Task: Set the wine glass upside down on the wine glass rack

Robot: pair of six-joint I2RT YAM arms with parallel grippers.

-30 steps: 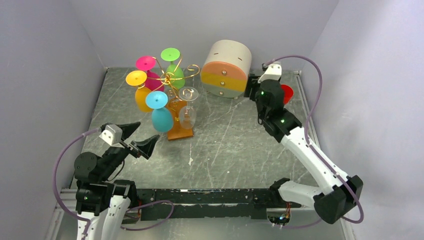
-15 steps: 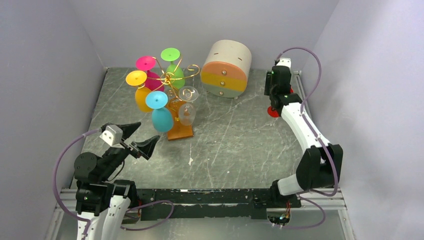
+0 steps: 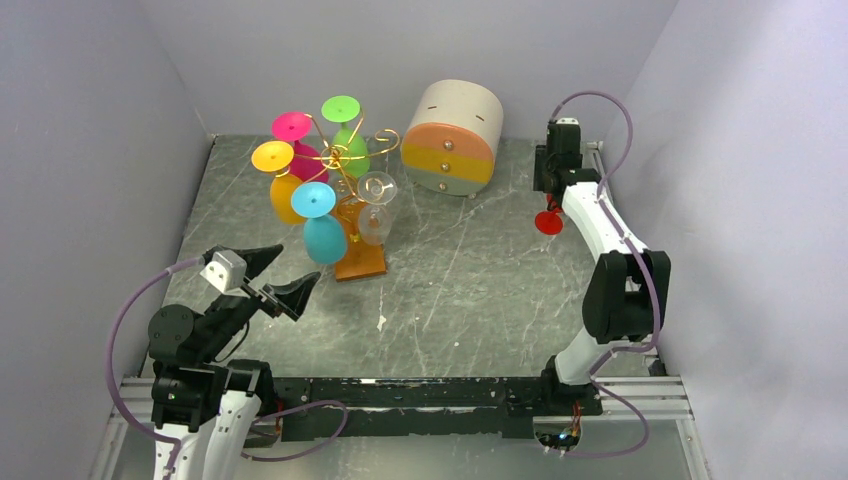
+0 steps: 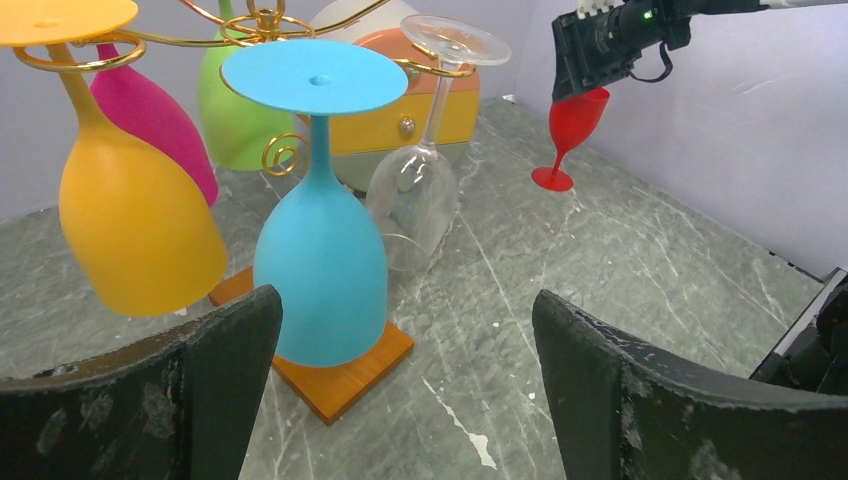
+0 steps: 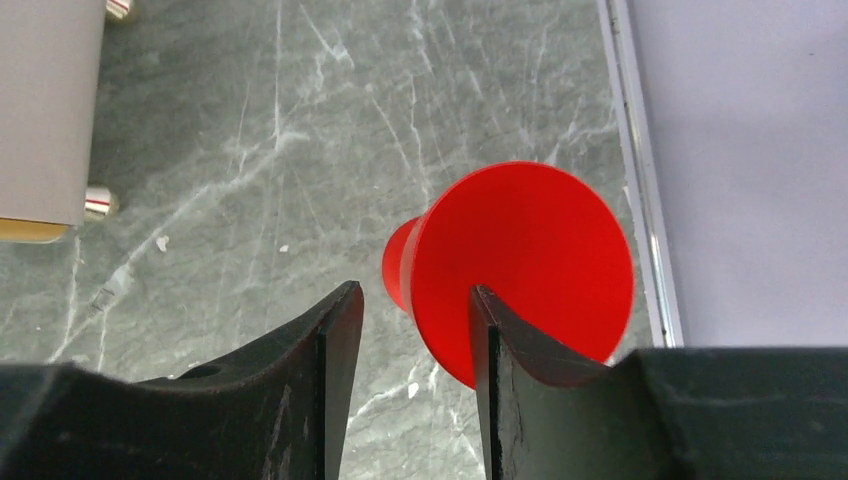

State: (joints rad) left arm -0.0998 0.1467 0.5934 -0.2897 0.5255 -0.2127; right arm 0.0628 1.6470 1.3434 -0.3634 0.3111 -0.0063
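Step in hand: grabbing the red wine glass (image 4: 573, 115). It stands upright on the table (image 3: 470, 290) at the far right edge, near the side wall and well apart from the wine glass rack (image 3: 345, 158).

The right pincer (image 5: 415, 295) comes down over the bowl from above. It is half spread and straddles the near wall of the bowl, one finger outside and the other apparently inside the rim. I see a sliver of table between the outer finger and the red wall, so I judge it is not pinching yet.

To do this well I'd close gently and evenly. The plastic-looking bowl is smooth and flares, so a hard squeeze on the rim could squirt it out or tip the glass on its small foot. I'd check the foot leaves the table level before swinging over. The glass has to be flipped on the way, so the grip needs to survive a wrist roll. A free scroll on the side facing the round drawer box (image 3: 455, 135) looks like the slot. The other arms carry a blue glass (image 4: 320, 270), a clear glass (image 4: 415, 195) and an orange glass (image 4: 135, 230), among others, so I'd keep clear of those.

Right arm: elbow raised high, forearm reaching toward the back right corner, wrist pointing down. Left arm: folded low by its base, left pincer (image 4: 405, 400) spread wide, holding nothing, aimed at the rack.
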